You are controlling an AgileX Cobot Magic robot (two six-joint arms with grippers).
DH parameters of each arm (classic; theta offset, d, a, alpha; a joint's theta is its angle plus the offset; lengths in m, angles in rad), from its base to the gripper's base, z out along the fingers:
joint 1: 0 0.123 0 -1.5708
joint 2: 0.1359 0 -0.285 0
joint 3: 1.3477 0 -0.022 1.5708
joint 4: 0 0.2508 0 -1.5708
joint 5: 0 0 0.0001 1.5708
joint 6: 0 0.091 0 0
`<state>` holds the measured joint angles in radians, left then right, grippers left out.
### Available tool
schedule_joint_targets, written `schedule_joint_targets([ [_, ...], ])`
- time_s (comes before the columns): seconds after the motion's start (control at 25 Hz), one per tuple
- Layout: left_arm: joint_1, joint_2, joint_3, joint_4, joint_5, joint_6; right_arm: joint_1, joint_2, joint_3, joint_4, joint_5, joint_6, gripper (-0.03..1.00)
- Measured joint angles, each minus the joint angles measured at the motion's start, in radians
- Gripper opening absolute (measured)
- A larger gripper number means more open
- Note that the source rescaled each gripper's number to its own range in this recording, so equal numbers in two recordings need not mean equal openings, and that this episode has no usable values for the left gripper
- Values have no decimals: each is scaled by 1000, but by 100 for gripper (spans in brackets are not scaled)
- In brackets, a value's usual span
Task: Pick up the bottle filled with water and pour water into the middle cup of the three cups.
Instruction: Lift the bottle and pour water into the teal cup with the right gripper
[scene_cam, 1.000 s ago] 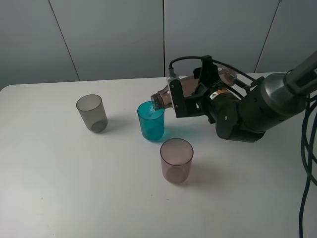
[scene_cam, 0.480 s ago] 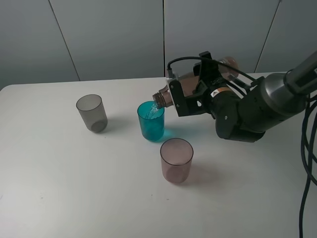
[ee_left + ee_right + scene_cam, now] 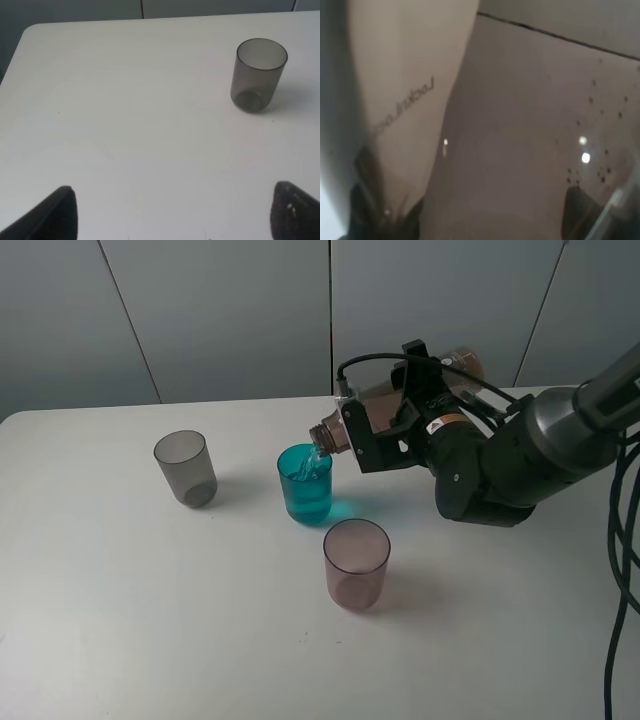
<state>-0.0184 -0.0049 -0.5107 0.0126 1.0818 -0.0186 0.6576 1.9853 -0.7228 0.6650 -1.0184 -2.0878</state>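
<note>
Grey wall panels (image 3: 220, 320) stand behind a white table (image 3: 120, 620). Its rounded far-left corner and back edge are in view, and its front and left parts lie bare. From the right, the right arm (image 3: 520, 465) reaches over the tabletop, with black cables (image 3: 620, 570) hanging past the right edge.

The right gripper (image 3: 385, 425) is clamped on the bottle (image 3: 332, 434). The bottle is tipped nearly level with its base slightly raised, and its mouth is just above the back right rim of the teal cup (image 3: 306, 490), into which a thin stream falls. In the right wrist view the bottle's wall (image 3: 520, 125) fills the frame.

The teal cup stands mid-table. The grey cup (image 3: 185, 468) is well apart to its left and the pink cup (image 3: 356, 563) is near its front right, all upright.

The left gripper (image 3: 172, 217) hovers over bare table with its fingers (image 3: 55, 215) spread wide, holding nothing, well away from the grey cup.
</note>
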Motion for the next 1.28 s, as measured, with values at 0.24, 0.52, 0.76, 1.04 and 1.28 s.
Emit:
schedule_joint_targets([
  [0.24, 0, 0, 0, 0, 0, 0, 0, 0, 0, -26, -26, -3, 0],
  [0.52, 0, 0, 0, 0, 0, 0, 0, 0, 0, -77, -47, -2, 0],
  [0.76, 0, 0, 0, 0, 0, 0, 0, 0, 0, -140, -52, -2, 0],
  [1.04, 0, 0, 0, 0, 0, 0, 0, 0, 0, -167, -64, -2, 0],
  [1.28, 0, 0, 0, 0, 0, 0, 0, 0, 0, -195, -102, -2, 0],
])
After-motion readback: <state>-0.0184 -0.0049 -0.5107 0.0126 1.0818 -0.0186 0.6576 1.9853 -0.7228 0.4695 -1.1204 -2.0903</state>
